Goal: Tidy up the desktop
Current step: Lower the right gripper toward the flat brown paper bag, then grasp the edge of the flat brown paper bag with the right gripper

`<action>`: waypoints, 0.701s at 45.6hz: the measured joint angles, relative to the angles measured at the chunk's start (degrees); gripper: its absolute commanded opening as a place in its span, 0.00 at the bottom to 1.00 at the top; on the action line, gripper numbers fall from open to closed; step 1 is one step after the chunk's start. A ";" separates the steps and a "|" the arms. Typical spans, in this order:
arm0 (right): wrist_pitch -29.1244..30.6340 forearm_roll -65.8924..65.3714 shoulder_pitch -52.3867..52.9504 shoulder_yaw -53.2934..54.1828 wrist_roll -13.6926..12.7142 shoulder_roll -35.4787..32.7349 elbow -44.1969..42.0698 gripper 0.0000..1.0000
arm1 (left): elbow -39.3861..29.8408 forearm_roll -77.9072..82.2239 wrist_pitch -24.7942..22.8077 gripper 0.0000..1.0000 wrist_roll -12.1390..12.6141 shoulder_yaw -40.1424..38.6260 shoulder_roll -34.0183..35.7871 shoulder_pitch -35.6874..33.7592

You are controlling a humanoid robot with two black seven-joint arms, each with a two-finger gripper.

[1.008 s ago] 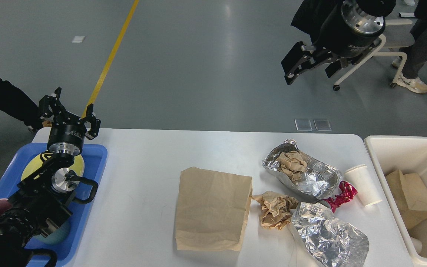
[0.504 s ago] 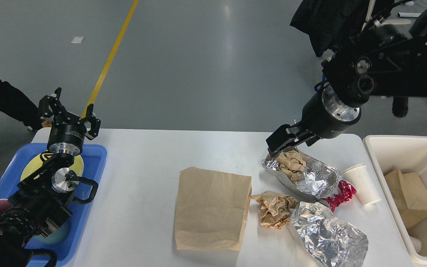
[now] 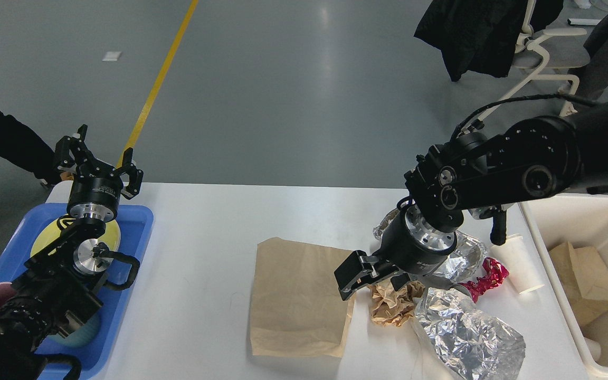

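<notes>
Two arms show: the right gripper [image 3: 370, 279] hangs spread over the desktop [image 3: 203, 274], between paper bag [image 3: 301, 298] and crumpled paper [image 3: 391, 306] (commit to one); left gripper [image 3: 98, 161] idles apart.

This looks like a robotics lab or test hall, not a home. The floor [image 3: 293, 95] is bare polished grey concrete with a yellow line [image 3: 159, 79] painted across it, as in an industrial bay. A wheeled office chair [image 3: 541, 47] with a dark jacket [image 3: 473, 31] thrown over it stands off behind the white surface [image 3: 203, 232], and two black robot arms reach in over it.
</notes>
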 measured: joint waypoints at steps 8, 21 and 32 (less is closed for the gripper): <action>-0.27 8.00 -5.06 -0.41 0.00 -0.05 -2.43 1.00 | 0.00 0.00 0.00 0.96 0.00 0.00 0.00 0.00; -2.82 15.25 -12.64 -0.26 -0.08 -0.25 -5.89 1.00 | 0.00 0.00 0.00 0.96 0.00 0.00 0.00 0.00; -2.81 14.27 -15.85 0.07 0.31 -0.02 -7.17 1.00 | 0.00 0.00 0.00 0.96 0.00 0.00 0.00 0.00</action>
